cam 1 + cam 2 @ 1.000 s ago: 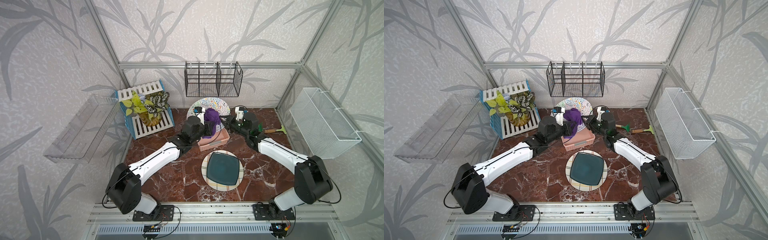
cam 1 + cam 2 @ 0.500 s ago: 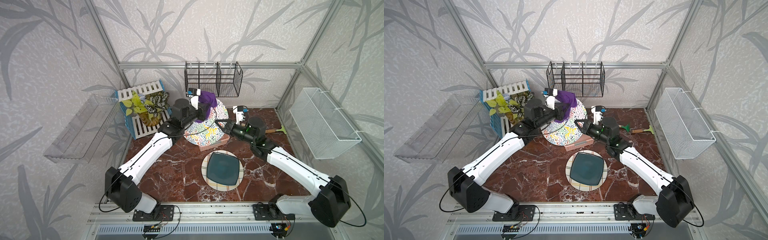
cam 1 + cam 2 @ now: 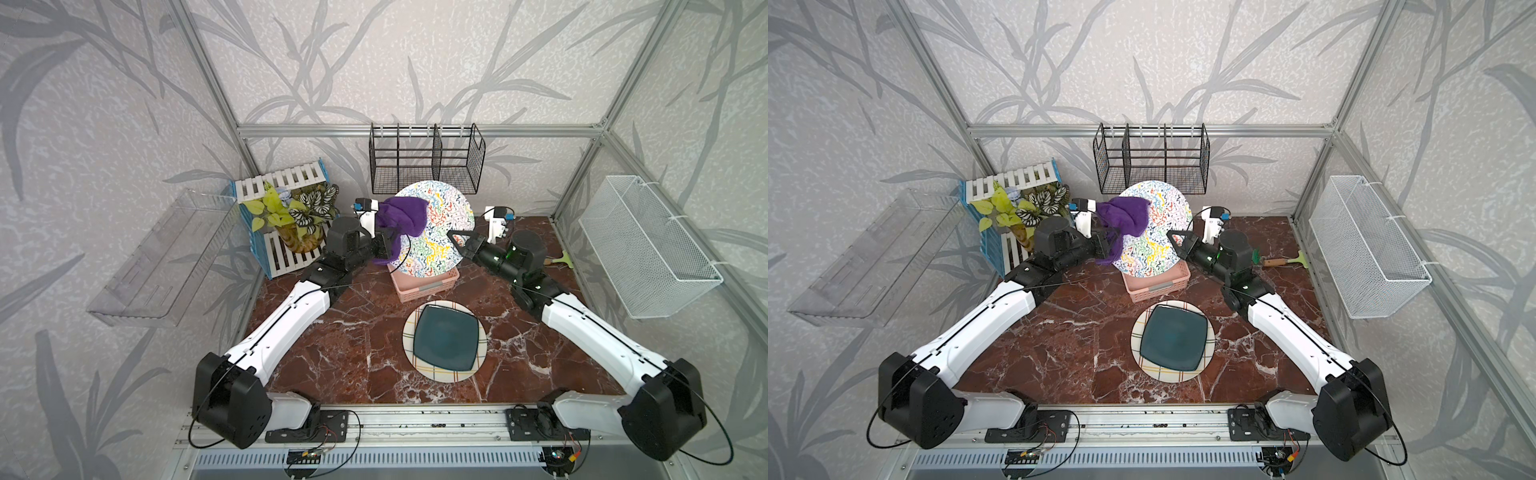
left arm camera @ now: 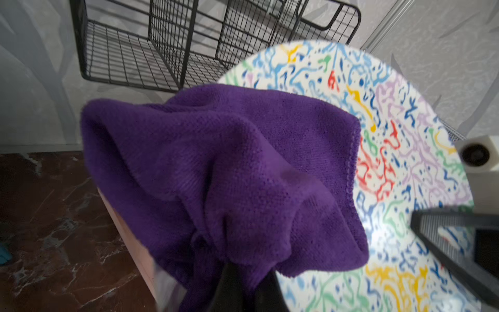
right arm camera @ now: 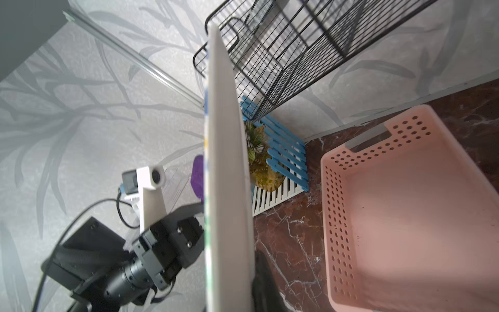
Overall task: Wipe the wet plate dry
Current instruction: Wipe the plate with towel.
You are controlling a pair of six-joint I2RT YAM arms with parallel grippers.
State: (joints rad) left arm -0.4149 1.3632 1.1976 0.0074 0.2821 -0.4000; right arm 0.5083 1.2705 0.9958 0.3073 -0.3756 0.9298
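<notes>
wiping is under way but looks far from finished. the right claw (image 3: 454,240) is clamped tight on the rim of the squiggle-patterned plate (image 3: 432,249), holding it tilted up on edge over the pink basket (image 3: 424,284) that sits on the desk beneath that claw. the left claw (image 3: 385,248) is pinched closed on a bunched purple cloth (image 3: 402,214), which drapes past its tips and lies against the plate's patterned face, on the side away from the right claw. judging by that, only the patch under the cloth is being dried. the face nearest the right claw, the rim and the plain back seem left to do. wetness itself is too faint to tell.
</notes>
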